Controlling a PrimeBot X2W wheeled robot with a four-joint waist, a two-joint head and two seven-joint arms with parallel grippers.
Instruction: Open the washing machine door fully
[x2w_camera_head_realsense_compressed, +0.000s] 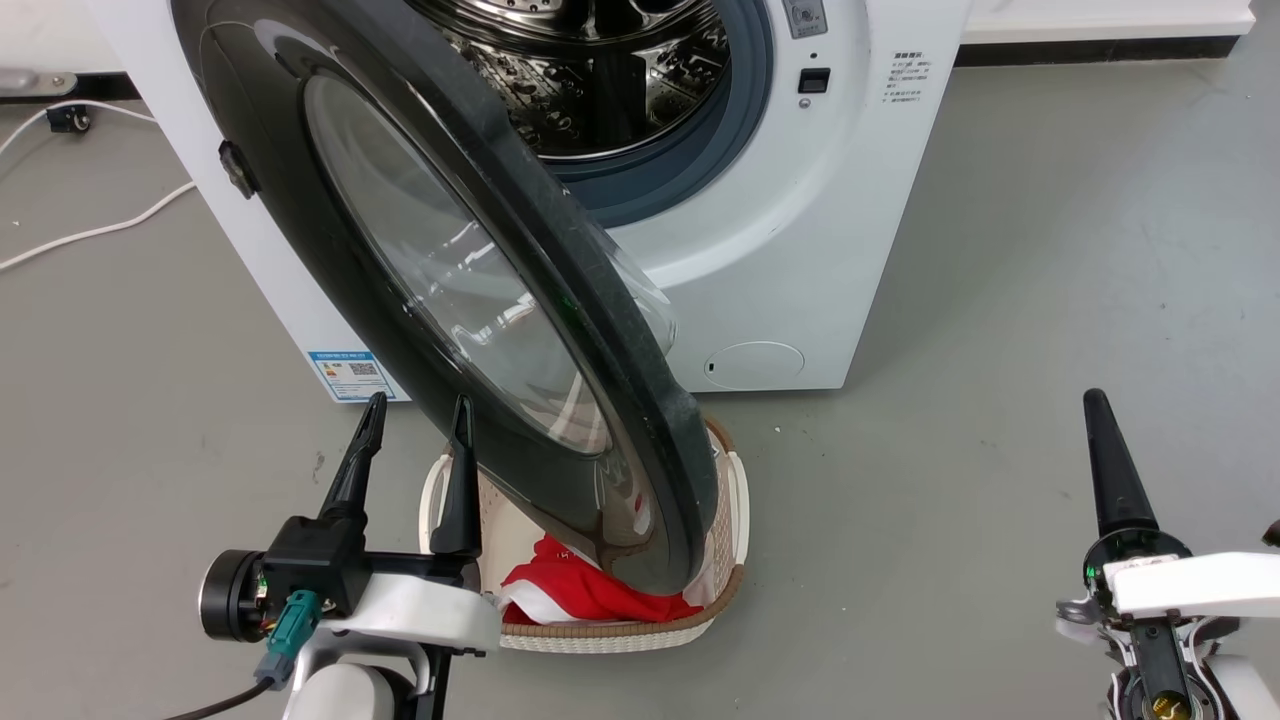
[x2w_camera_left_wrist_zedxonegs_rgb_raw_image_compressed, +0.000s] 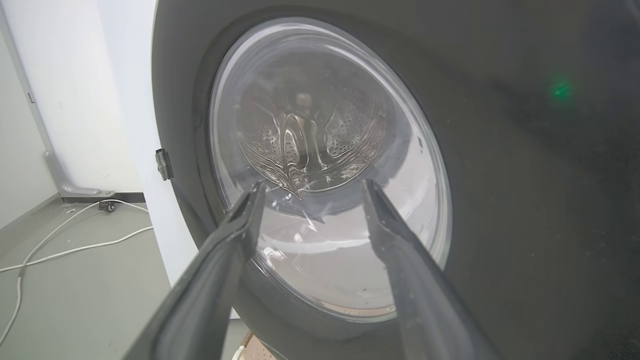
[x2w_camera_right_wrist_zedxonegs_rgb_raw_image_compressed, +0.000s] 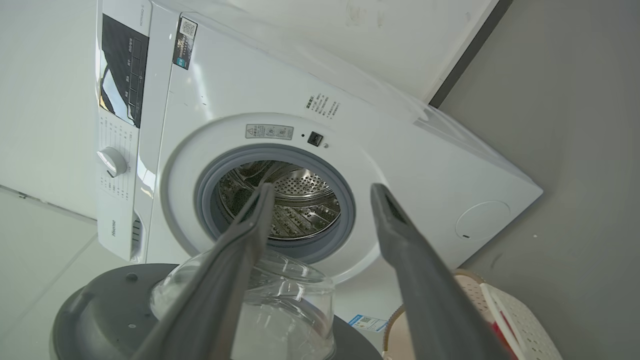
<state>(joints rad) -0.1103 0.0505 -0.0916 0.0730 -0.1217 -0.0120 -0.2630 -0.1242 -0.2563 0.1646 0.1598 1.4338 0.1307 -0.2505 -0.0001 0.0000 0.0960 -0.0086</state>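
Both gape empty: left end effector (x2w_camera_head_realsense_compressed: 420, 400) sits just beside washing machine door (x2w_camera_head_realsense_compressed: 450, 280); right end effector (x2w_camera_right_wrist_zedxonegs_rgb_raw_image_compressed: 322, 186) well apart from it.

The big round washing machine door (x2w_camera_head_realsense_compressed: 450, 290), black with clear glass, stands partly open on the white washing machine (x2w_camera_head_realsense_compressed: 800, 250).

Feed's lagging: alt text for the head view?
The washing machine door stands swung out from the washing machine, over a basket of red cloth. The open left end effector sits by its outer face; the right end effector is at lower right.
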